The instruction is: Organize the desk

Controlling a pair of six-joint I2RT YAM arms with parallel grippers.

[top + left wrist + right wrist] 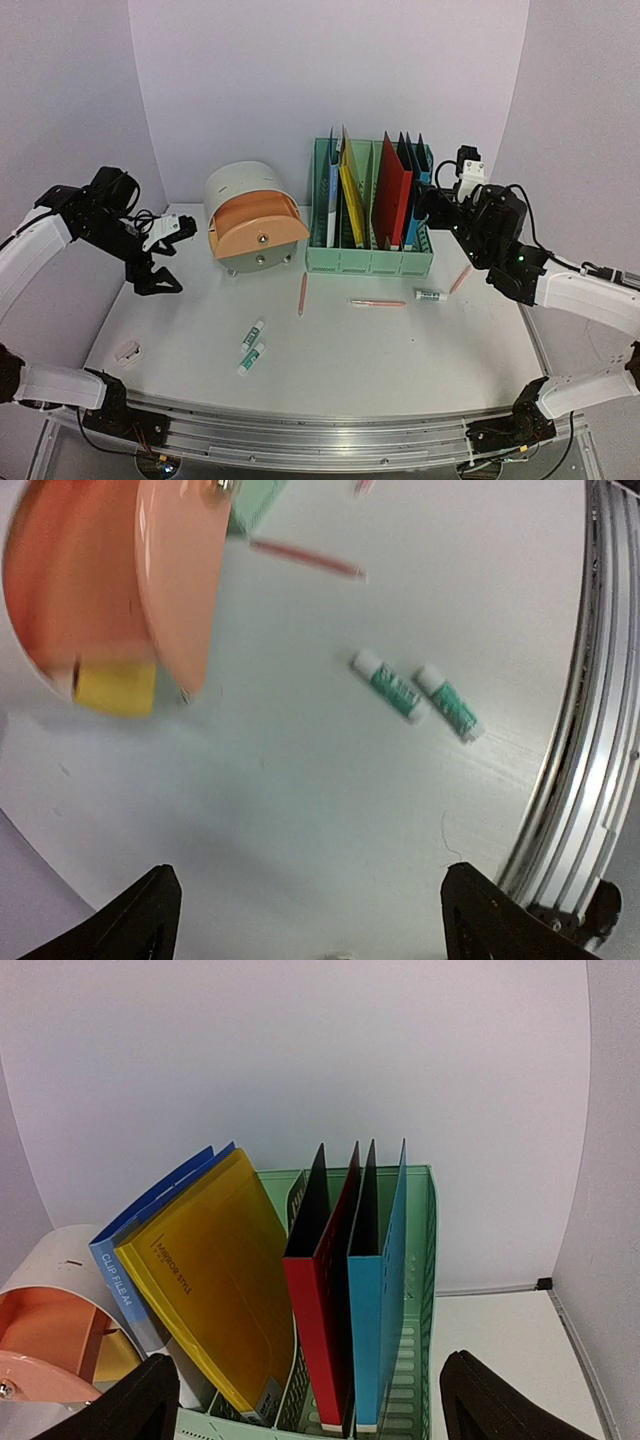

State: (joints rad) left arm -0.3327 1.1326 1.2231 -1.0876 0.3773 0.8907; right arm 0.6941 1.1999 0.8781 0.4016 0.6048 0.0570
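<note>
now the left pincer (158, 281) is hovering at the centre left of the top view, its fingers standing wide apart with nothing between them. the right pincer (428, 207) is hanging at the right, near the green file rack (370, 262), fingers likewise spread and empty. the white counter (350, 350) is filling the middle of the frame, carrying two glue sticks (252, 335) lower left of centre.

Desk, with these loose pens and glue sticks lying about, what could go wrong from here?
The two glue sticks lie near the front rail; a nudge could roll them off. The open right claw sits close to the upright blue folder and might knock it. The open left claw could clip the orange drawer front beside it.
</note>
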